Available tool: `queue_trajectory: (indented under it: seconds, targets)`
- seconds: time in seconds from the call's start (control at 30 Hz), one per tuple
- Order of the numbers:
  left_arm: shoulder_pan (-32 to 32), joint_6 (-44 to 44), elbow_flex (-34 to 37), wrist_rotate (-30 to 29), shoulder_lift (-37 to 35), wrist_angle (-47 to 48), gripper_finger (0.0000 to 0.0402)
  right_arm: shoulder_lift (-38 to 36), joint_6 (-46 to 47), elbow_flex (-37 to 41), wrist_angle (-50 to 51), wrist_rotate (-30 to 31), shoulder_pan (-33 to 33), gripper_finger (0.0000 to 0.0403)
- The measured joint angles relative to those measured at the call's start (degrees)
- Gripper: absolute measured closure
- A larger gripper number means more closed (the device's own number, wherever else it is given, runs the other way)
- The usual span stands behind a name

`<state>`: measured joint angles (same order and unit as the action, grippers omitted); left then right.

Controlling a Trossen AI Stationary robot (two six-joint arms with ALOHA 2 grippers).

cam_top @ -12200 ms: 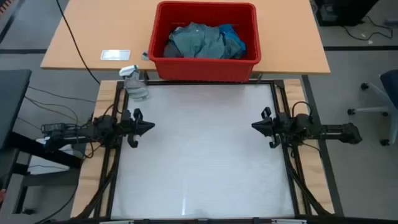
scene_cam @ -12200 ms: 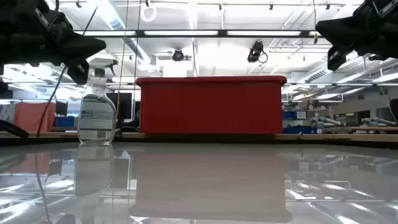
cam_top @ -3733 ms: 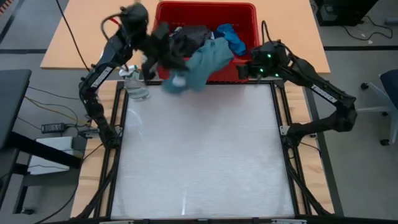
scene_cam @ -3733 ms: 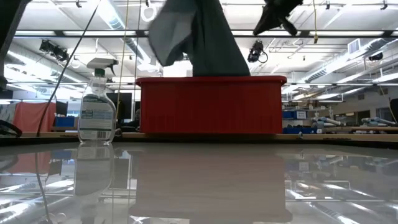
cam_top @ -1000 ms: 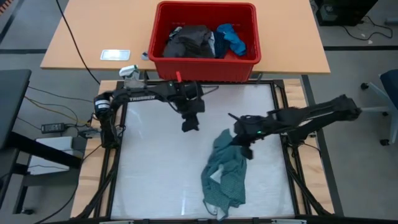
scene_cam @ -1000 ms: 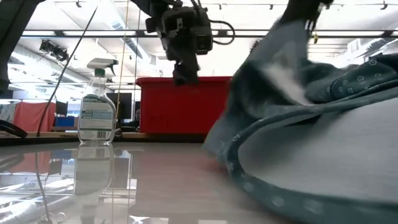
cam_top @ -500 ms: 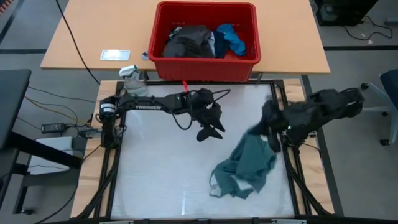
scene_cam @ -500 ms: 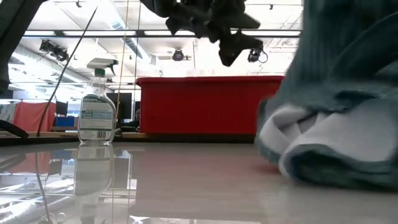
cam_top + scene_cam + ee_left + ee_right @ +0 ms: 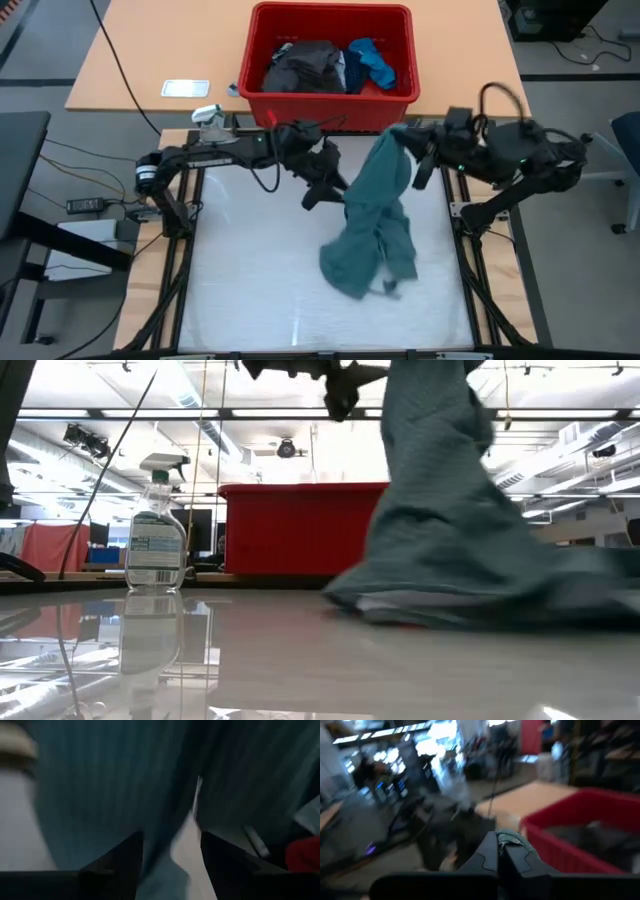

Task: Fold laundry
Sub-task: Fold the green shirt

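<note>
The large teal-green shirt (image 9: 375, 215) hangs from my right gripper (image 9: 402, 136), which is shut on it high above the table's far right part. The shirt's lower end (image 9: 355, 270) lies bunched on the white table; in the low view the shirt (image 9: 450, 510) falls as a tall drape. My left gripper (image 9: 314, 196) stands open just left of the hanging shirt, pointing at it; its wrist view shows the cloth (image 9: 100, 795) close before the fingers. A dark grey piece (image 9: 300, 65) and a bright blue piece (image 9: 372, 58) lie in the red bin (image 9: 330, 102). My right gripper pinches a small bunch of the shirt's upper edge (image 9: 513, 840) between its two fingers, which point about level. The shirt hangs slack below the hold, its lower end on the table. My left gripper: I cannot tell whether its fingers (image 9: 117, 860) touch the cloth in front of them.
The red bin (image 9: 300, 530) stands on the wooden table beyond the far edge. A clear spray bottle (image 9: 215, 128) stands at the far left corner, also in the low view (image 9: 155, 535). A small white card (image 9: 185, 88) lies on the wooden table. The white table's nearest strip is bare.
My right gripper has risen and gone toward the far edge, tipping from downward to level. It has drawn the shirt up from a heap into a hanging drape; only the lower end stays on the table. My left gripper has risen and tipped up beside the shirt.
</note>
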<state>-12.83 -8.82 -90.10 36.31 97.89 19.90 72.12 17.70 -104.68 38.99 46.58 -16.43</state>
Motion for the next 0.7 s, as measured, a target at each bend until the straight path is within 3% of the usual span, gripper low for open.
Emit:
queue_trajectory:
  seconds: [0.13,0.23,0.3,0.43,0.53,0.7]
  targets:
    - [0.0,2.6,0.0,-4.8,-0.1,12.0,0.0186,-0.5,-4.5,-0.2,-3.9,5.0,0.2,0.0398]
    - [0.2,6.2,0.4,-14.8,0.4,16.4,0.0177,-1.0,-5.4,-0.2,-4.3,3.6,0.2,0.0398]
    - [0.2,7.8,1.7,-19.0,0.6,15.2,0.0172,-1.3,-5.5,-0.2,-4.3,1.8,0.1,0.0398]
    - [-0.2,8.2,4.9,-21.2,1.3,3.3,0.0164,-1.7,-5.9,-0.2,-4.2,-0.8,0.1,0.0398]
    - [-0.6,7.7,5.4,-28.0,2.3,-1.7,0.0163,-2.3,-5.9,-0.2,-3.6,-3.9,0.1,0.0398]
    - [-2.0,8.0,5.5,-30.8,2.3,-2.9,0.0163,-3.6,-5.6,-0.2,-0.2,-8.6,0.1,0.0398]
